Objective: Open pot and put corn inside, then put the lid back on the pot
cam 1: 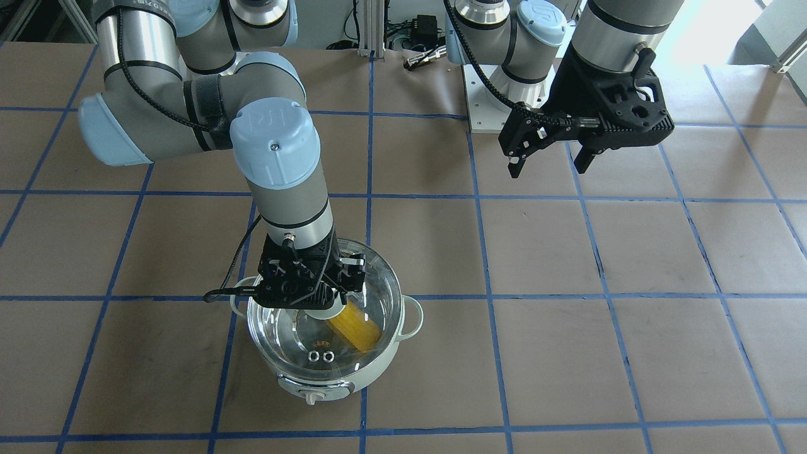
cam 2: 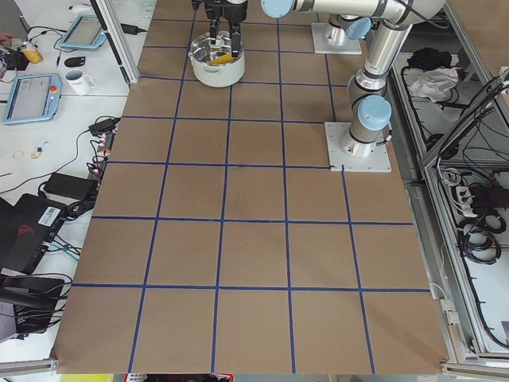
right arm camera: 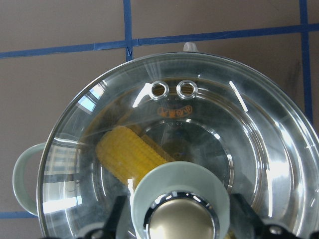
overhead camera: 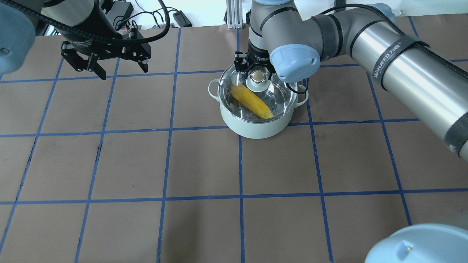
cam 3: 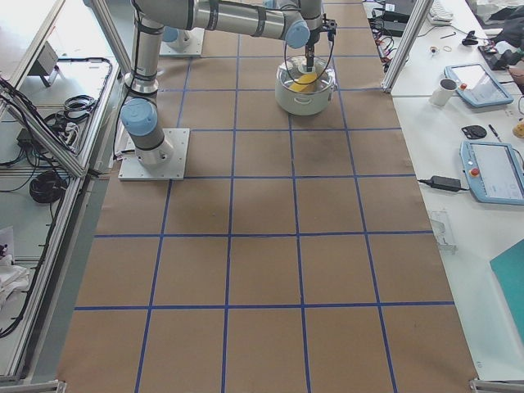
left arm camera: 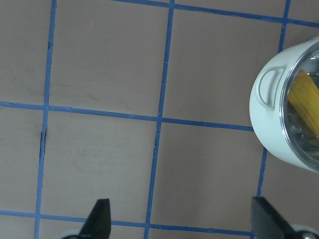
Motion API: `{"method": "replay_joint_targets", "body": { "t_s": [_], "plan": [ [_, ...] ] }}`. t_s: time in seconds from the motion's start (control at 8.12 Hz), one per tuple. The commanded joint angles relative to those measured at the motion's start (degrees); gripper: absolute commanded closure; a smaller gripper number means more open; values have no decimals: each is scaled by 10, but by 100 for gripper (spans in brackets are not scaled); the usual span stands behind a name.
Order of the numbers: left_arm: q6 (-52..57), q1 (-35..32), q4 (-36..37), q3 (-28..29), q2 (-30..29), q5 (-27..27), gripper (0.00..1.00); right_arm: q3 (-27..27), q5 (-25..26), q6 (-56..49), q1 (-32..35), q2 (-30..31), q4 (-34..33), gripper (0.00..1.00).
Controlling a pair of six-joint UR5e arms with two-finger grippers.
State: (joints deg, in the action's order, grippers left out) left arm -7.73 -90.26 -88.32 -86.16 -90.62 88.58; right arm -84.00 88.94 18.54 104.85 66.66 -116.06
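While the corn point(overhead camera: 251, 101) lies inside the pot point(overhead camera: 257, 126), under the glass lid point(right arm camera: 164, 129) that sits on the rim, we judge only the release is left. Our right tool point(overhead camera: 257, 67) stands around the lid's knob point(right arm camera: 182, 221), jaws on both sides, but we cannot tell if they press it. We should open them gently and rise straight up. Our left tool point(cam 1: 551, 151) hangs open above the worktop point(overhead camera: 182, 164), well apart.

The lid point(right arm camera: 259, 149) was clear, glossy glass with two metal vent rings point(right arm camera: 173, 89); the pot point(overhead camera: 256, 126) looked smooth, pale-green plastic; the corn point(overhead camera: 252, 101) was ridged, waxy yellow; the table point(overhead camera: 182, 164) was matt brown paper.
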Motion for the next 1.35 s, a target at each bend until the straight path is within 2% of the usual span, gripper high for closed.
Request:
{"method": "replay_joint_targets", "body": {
  "t_s": [0.0,0.12,0.49,0.74,0.86,0.98,1.11,1.23],
  "plan": [
    [0,0,0,-1,0,0,0,1,6,-1,0,19,-3,0],
    [1,0,1,1,1,-1,0,-3,8,-3,0,61,21,0],
    [2,0,2,0,0,-1,0,-16,8,-4,1,189,193,0],
    [2,0,1,0,0,-1,0,-13,15,-30,-9,217,254,0],
    [3,0,1,1,1,-1,0,-13,40,-72,-31,232,274,0],
    [3,0,1,1,0,-1,0,-13,36,-118,-75,249,299,0],
    [3,0,1,0,0,-2,0,-14,31,-172,-117,254,300,0],
    [3,0,2,2,1,-2,0,-14,23,-181,-134,254,298,0]
  ]
}}
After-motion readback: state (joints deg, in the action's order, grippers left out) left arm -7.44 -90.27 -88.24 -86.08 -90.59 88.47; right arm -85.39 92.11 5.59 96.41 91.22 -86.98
